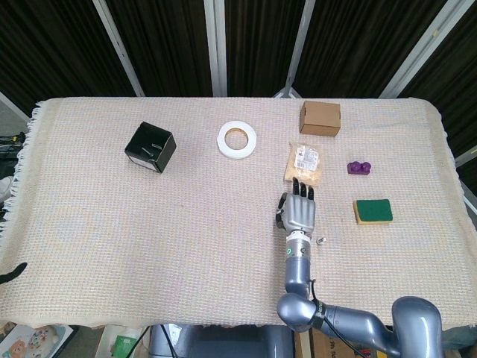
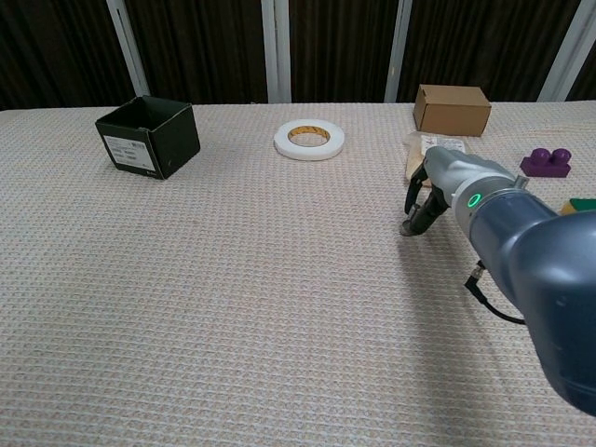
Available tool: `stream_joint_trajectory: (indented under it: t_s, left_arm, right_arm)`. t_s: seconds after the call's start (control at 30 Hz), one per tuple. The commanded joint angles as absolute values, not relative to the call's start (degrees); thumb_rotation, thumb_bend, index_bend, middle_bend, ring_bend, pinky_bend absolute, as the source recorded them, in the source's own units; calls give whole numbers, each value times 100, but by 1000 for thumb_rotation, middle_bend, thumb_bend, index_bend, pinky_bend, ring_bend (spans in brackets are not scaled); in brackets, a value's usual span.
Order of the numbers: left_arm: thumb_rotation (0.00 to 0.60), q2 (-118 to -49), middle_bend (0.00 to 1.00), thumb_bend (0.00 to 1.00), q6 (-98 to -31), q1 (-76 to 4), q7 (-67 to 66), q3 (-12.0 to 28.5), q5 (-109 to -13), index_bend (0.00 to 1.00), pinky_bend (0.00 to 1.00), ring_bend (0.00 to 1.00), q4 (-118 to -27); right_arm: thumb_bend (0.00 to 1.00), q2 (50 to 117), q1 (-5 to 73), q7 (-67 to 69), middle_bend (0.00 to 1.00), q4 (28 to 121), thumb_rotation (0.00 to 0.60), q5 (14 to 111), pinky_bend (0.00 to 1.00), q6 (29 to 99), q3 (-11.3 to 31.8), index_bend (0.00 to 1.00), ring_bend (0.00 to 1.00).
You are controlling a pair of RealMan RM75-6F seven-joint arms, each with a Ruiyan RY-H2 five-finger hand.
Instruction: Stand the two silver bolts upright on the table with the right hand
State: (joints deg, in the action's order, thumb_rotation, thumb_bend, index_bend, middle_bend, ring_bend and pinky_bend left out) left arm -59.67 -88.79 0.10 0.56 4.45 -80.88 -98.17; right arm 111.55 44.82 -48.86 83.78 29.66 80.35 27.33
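Table (image 1: pixel 112 224): covered with a beige woven cloth, fringed at the left edge.
Black open-topped cardboard box (image 1: pixel 150 147): far left, well apart from everything else (white label on its side in the chest view).
White roll of tape (image 1: pixel 237 139): lying flat, right of the box, toward the far edge.
Right hand (image 1: pixel 299 212): grey metal with dark fingers, palm down over the cloth, fingers pointing toward the far edge and curled downward; in the chest view, fingertips (image 2: pixel 410 226) at the cloth with something small and silvery between them, cannot tell whether grasped or merely touched.
Clear packet of tan contents (image 1: pixel 304 162): just beyond the fingertips, white label on top.
Brown cardboard box (image 1: pixel 320 118): closed, beyond the packet near the far edge.
Small silver bolt (image 1: pixel 321 240): on the cloth just right of the wrist, apart from the hand (too small to tell lying or upright).
Purple toy brick (image 1: pixel 359 168): right of the packet.
Green and yellow sponge (image 1: pixel 373 211): flat, nearer than the brick, right of the hand.
Left hand: out of view but for a dark finger at the left edge of the head view.
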Motion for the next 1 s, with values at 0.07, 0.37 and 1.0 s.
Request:
stream_joint_trajectory:
  t_s: [0.07,0.37,1.0]
  left_arm:
    - [600,-5969,123,147,-8879,9,50,444,-8092,136,81,8,-9819]
    - [600,-5965,123,147,-8875,7,75,465,-8056,136,81,7,-9807]
    - [600,-6013,123,147,-8990,64,-96,408,-8152,136,81,7,-9883]
  right_arm:
    - [356,11142,4484,-4876,0,8415,600,2978,11,8028,2724,499,0]
    - [283,10613,4307,-4937,0,9508,600,3194,0,8172,2582,315,0]
    - [280,6933,1856,-2955,0,12264,600,6840,0,9058,343,190,0]
